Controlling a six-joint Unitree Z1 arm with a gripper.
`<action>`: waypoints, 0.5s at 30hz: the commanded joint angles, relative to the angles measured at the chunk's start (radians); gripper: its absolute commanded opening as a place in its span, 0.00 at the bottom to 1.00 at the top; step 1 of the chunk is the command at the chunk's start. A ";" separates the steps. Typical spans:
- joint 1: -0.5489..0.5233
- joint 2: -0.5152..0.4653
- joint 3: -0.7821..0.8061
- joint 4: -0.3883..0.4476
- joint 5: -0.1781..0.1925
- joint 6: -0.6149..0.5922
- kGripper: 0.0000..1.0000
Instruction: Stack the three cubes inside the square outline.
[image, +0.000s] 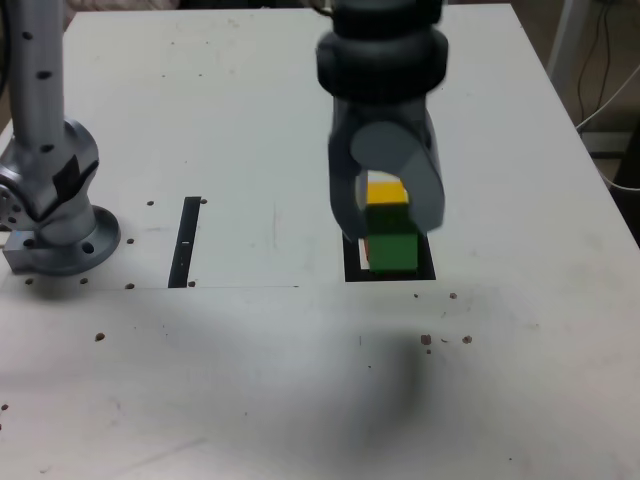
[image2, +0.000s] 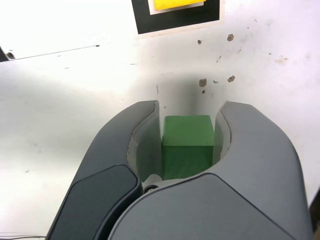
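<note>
My gripper (image: 388, 232) is shut on the green cube (image: 392, 252), which sits between the two dark grey jaws in the wrist view too (image2: 187, 145). The gripper (image2: 189, 112) holds it over the table just in front of the square outline (image2: 210, 15). In the exterior view the green cube overlaps the black outline (image: 352, 270). A yellow cube (image: 385, 190) stands inside the outline behind the green one, and the wrist view shows its top (image2: 175, 3) in the white centre. The red cube is hidden.
The arm's grey base (image: 60, 235) stands at the exterior view's left, with a thin black strip (image: 185, 240) between it and the outline. Small brown specks (image: 445, 340) dot the white table. The table's right edge and cables (image: 600, 100) lie at the far right.
</note>
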 joint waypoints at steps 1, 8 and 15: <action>0.019 -0.014 0.004 0.010 0.003 0.014 0.00; 0.096 -0.011 0.004 0.032 0.012 0.083 0.00; 0.200 0.011 -0.027 0.055 0.041 0.160 0.00</action>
